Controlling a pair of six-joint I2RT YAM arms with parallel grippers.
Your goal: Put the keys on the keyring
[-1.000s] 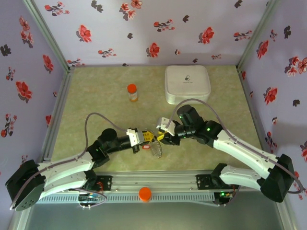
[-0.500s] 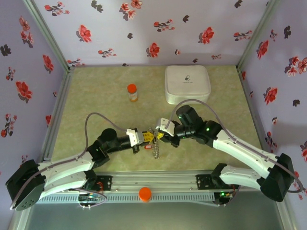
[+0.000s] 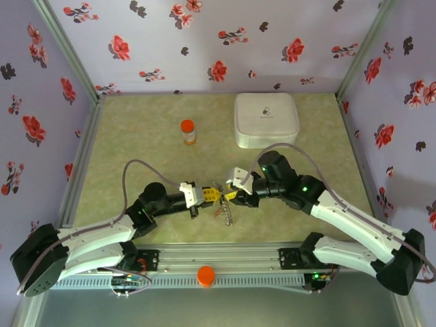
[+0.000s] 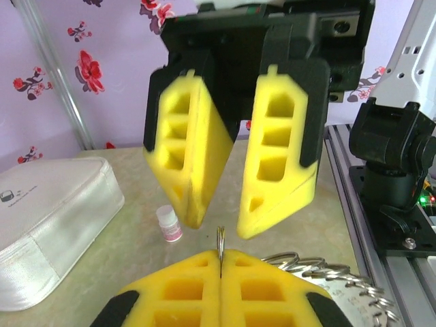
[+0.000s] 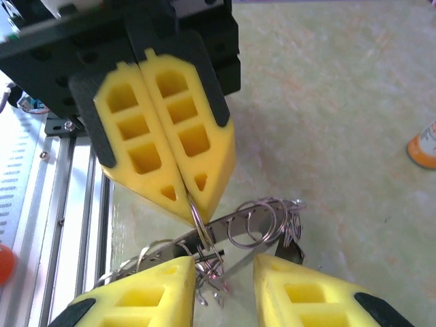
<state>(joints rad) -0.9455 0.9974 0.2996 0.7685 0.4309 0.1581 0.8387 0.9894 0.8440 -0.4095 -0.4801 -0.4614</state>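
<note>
Lower middle of the overhead frame: two arms come in from the bottom corners and meet tip to tip over the surface point(image 3: 136, 153).
Left arm: lies low from the lower left, elbow bent, wrist pointing right across the frame.
Left end effector point(image 3: 214, 195): yellow pads pressed flat together, pinching one thin wire loop of the keyring point(image 3: 227, 212).
Right arm: comes in from the lower right, forearm angled toward the upper left, wrist turned left to face the other tip.
Right end effector point(image 3: 229, 197): fingers parted with a clear gap, gripping nothing; just beside the left tip.
Keyring: hangs from the left pinch between the two tips. Its long axis runs almost straight down the overhead frame. In the right wrist view its metal strip of small loops point(image 5: 262, 219) slants from lower left to upper right. Whether its lower end touches the surface cannot be told.
Orange bottle point(image 3: 188, 131): upright, upper left of the tips — well apart.
White case point(image 3: 266, 119): upper right of centre, near the back wall.
</note>
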